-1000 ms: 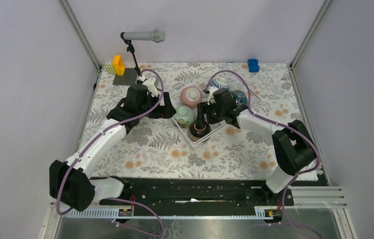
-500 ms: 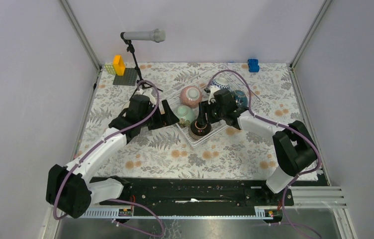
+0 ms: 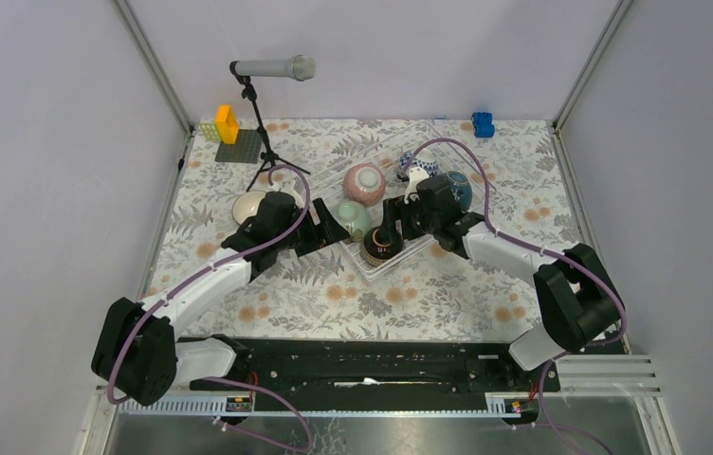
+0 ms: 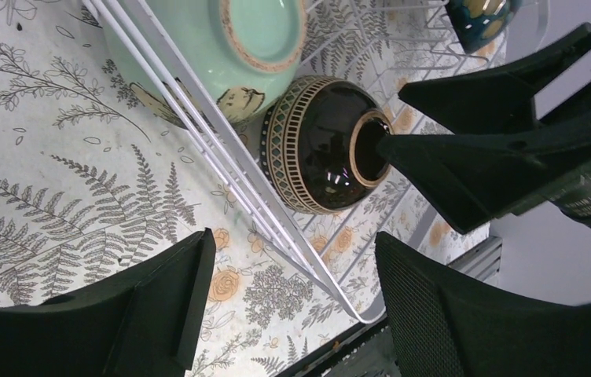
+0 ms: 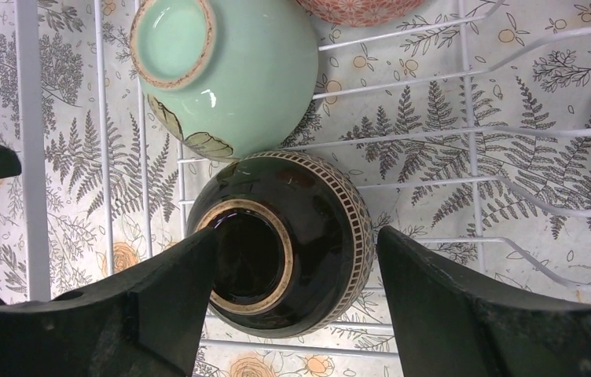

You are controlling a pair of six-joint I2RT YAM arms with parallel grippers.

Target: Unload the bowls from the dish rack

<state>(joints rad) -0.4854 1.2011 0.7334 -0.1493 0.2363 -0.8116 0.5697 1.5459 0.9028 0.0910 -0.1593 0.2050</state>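
Even, bright diffuse light — soft shadows, small glints on the mint green bowl (image 5: pixel 225 75), sharp focus.

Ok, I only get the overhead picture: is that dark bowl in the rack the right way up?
Observer: No, the right wrist camera shows the dark brown bowl turned over, foot ring showing.
Operator: And the green one?
Observer: The mint green bowl is turned over too, a leaf painted on its side.
Operator: Is the left gripper holding anything?
Observer: No, it is open and empty, over the dish rack edge wires.
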